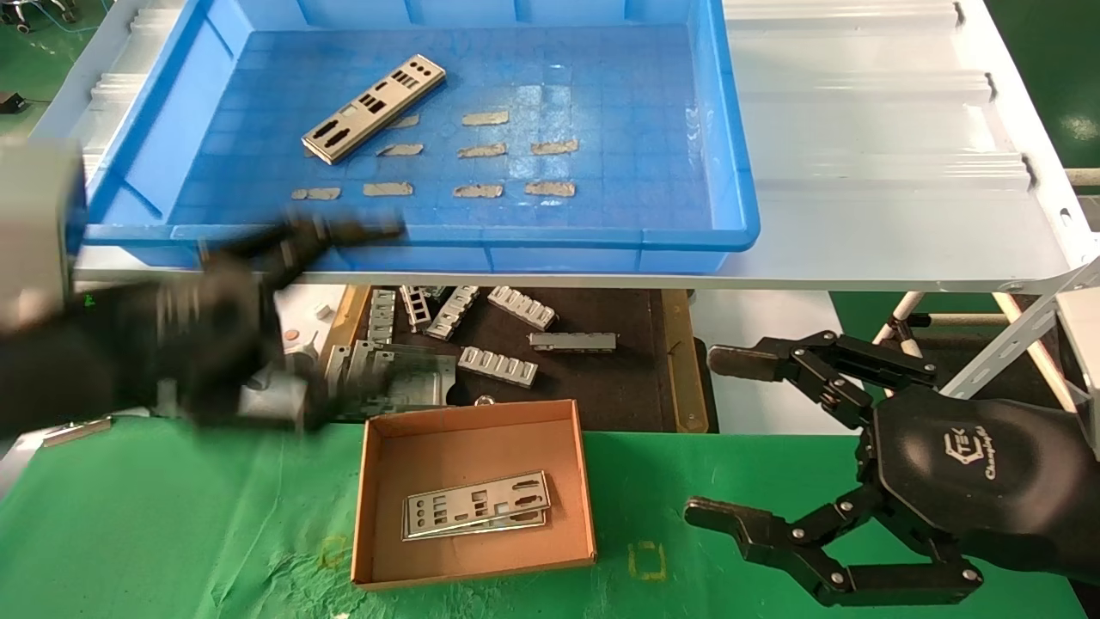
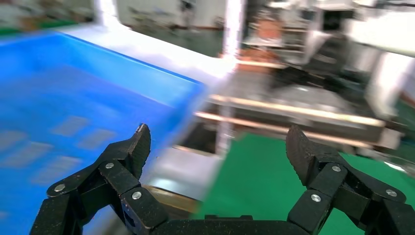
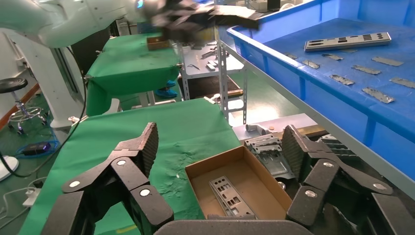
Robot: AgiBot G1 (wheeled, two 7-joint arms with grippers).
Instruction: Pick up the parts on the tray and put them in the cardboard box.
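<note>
A green cloth (image 1: 172,524) covers the table at the frame's bottom. The cardboard box (image 1: 378,481) there holds parts (image 1: 477,507). One part (image 1: 374,107) lies upper left in the tray (image 1: 730,172). The blurred left gripper (image 2: 215,152), jaws apart, is at the tray's near rim. The right gripper (image 1: 713,438) gapes, lower right.
</note>
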